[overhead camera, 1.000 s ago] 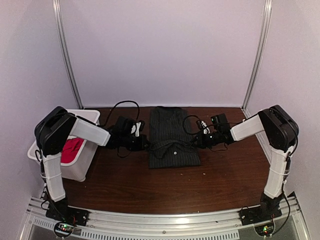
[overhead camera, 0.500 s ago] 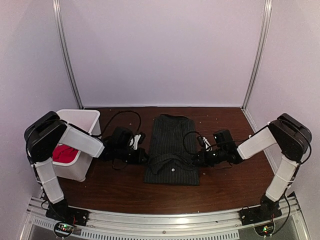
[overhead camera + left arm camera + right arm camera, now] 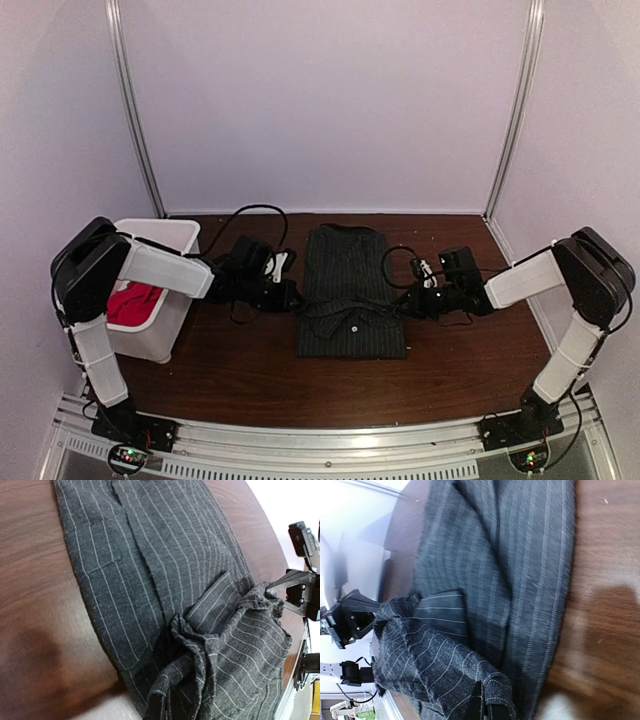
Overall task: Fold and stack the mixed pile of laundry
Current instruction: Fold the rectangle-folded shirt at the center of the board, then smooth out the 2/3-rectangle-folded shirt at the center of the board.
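The dark charcoal pinstriped shirt [image 3: 350,290] lies lengthwise on the table's middle, sleeves folded in. My left gripper [image 3: 292,297] is shut on the shirt's left near edge, and my right gripper [image 3: 405,305] is shut on its right near edge. Both hold the near part lifted and bunched over the flat body. In the left wrist view the pinched cloth [image 3: 172,690] rises from the bottom edge; in the right wrist view the pinched fold [image 3: 490,700] does the same. The red T-shirt [image 3: 132,300] lies inside the white bin.
The white slotted bin [image 3: 165,240] stands at the table's left, beside my left arm. Black cables loop over the table near both wrists. The brown table top [image 3: 350,385] shows in front of the shirt and to its right.
Both grippers have moved slightly toward the front of the table with the shirt. The shirt's visible length is about the same.
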Available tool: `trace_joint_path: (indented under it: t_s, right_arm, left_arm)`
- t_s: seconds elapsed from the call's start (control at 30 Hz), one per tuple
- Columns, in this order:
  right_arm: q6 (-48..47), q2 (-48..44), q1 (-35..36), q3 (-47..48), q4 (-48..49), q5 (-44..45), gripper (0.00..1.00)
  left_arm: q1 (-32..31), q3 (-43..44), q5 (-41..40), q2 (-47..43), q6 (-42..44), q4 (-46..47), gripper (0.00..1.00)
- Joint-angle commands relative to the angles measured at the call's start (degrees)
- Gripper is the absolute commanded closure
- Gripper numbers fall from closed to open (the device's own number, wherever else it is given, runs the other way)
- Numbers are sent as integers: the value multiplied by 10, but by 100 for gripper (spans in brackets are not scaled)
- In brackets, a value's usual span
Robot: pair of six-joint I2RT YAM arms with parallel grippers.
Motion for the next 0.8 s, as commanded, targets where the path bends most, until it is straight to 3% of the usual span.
trace_joint_path:
  t_s: [0.0, 0.07, 0.17, 0.37, 0.43, 0.6, 0.77]
  right_arm:
    - [-17, 52, -10, 34, 8, 6, 95]
    - [-16, 70, -15, 44, 19, -13, 86]
    - [-16, 44, -26, 41, 17, -40, 64]
    - [-60, -127, -33, 20, -90, -36, 37]
    - [-60, -171, -32, -2, -110, -43, 35]
    - [-30, -221, -1, -52, -106, -54, 41]
    - [-6, -198, 43, -77, -65, -45, 50]
  left_arm:
    - [23, 32, 11, 50, 3, 5, 97]
    - [31, 29, 21, 60, -5, 29, 86]
    - [41, 1, 39, 32, -10, 66, 69]
    - [50, -69, 20, -129, 38, 58, 43]
    - [50, -95, 30, -173, 55, 57, 38]
    - [27, -147, 71, -216, 91, 65, 38]
    - [-41, -154, 69, -178, 118, 79, 50]
